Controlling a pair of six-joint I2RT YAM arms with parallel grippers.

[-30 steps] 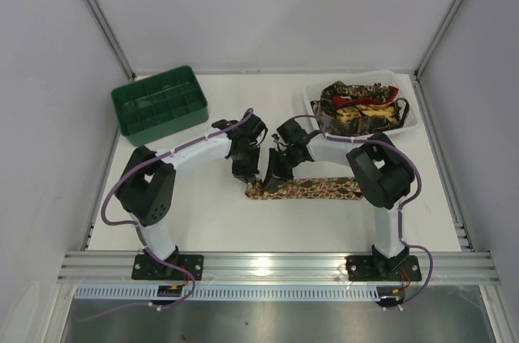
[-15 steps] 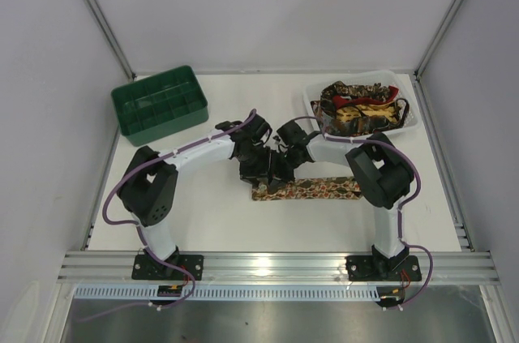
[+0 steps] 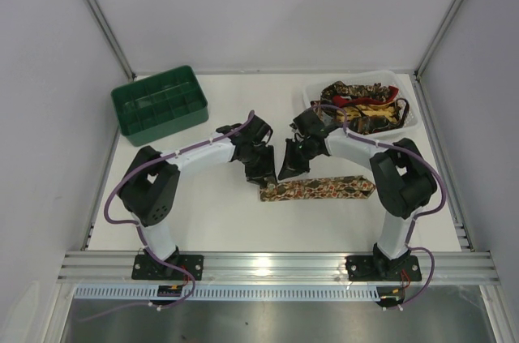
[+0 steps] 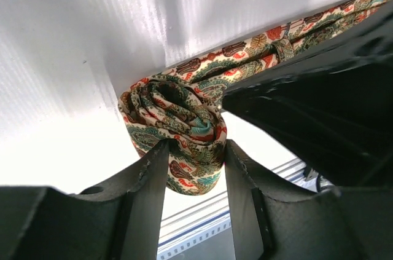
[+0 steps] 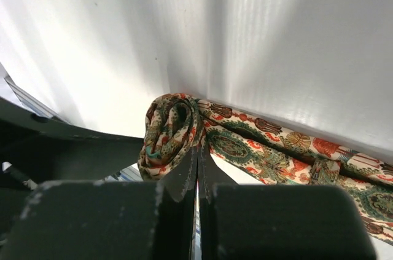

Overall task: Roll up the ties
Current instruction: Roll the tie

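A paisley tie (image 3: 324, 189) lies flat on the table, and its left end is rolled up. In the left wrist view the roll (image 4: 175, 125) sits between my left gripper's fingers (image 4: 147, 177), which close on its sides. My left gripper (image 3: 261, 169) and right gripper (image 3: 289, 166) are apart at the roll in the top view and hide only part of it. In the right wrist view my right gripper (image 5: 198, 163) is shut, with its tips against the roll (image 5: 167, 132) where the flat tail (image 5: 276, 149) leaves it. More ties (image 3: 361, 106) lie piled in the white tray (image 3: 412, 120).
A green compartmented crate (image 3: 159, 104) stands at the back left. The white tray is at the back right, close behind the right arm. An aluminium rail (image 3: 276, 265) runs along the near edge. The right gripper's dark body (image 4: 319, 88) fills the right of the left wrist view.
Both grippers have moved right and slightly back along the tie. The roll has travelled right and the flat part is shorter. The right arm's elbow has swung right.
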